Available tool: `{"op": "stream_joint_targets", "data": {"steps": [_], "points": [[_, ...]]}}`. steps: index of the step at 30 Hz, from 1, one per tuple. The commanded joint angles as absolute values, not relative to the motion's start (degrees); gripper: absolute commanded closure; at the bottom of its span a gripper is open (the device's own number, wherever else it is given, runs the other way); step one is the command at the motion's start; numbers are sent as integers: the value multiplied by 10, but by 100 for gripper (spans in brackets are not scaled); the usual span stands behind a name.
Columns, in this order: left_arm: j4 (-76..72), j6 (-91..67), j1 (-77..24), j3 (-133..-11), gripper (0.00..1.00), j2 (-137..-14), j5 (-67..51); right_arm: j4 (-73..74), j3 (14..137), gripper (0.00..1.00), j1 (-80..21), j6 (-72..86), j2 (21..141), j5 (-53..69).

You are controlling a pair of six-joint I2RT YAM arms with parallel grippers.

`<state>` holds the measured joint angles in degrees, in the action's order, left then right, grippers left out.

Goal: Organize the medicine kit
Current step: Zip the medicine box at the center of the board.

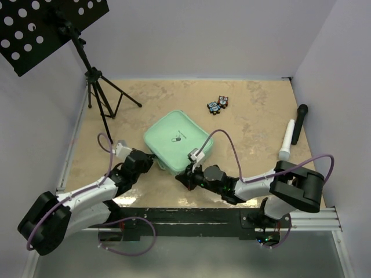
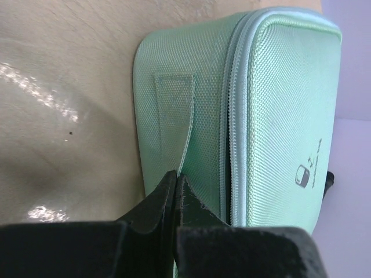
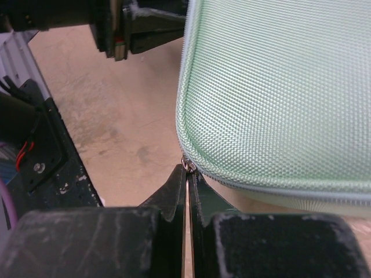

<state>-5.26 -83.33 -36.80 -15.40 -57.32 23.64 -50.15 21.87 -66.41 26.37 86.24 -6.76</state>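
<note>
Our left jaws are closed, pinching the strap [image 2: 174,116] on the side wall of the kit [image 1: 177,139]. Our right jaws are clamped on the zip pull [image 3: 186,164] at its near corner. We see the kit partly zipped, flat on the bench [image 1: 255,110].

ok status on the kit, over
Left gripper shut on side strap. Right gripper shut on zip pull. Medicine kit lid down. White tube and black tube lie apart to its right.
</note>
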Motion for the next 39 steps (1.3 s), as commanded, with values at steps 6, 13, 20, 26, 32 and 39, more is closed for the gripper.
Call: {"op": "stream_joint_targets", "data": {"steps": [6,13,20,26,32,39], "points": [[-165,-810,-392,-163,100,-661,134,-528,169,100,-587,322,774,-188],[-204,-809,-427,-180,100,-719,134,-514,184,100,-584,328,782,-190],[-217,-809,-450,-193,100,-746,142,-505,243,100,-585,306,827,-163],[-226,-812,-467,-198,100,-766,142,-502,284,100,-585,292,861,-148],[-235,-816,-483,-200,100,-783,140,-502,308,100,-585,291,875,-164],[-247,-823,-494,-207,100,-815,135,-483,347,100,-599,255,893,-136]]}}
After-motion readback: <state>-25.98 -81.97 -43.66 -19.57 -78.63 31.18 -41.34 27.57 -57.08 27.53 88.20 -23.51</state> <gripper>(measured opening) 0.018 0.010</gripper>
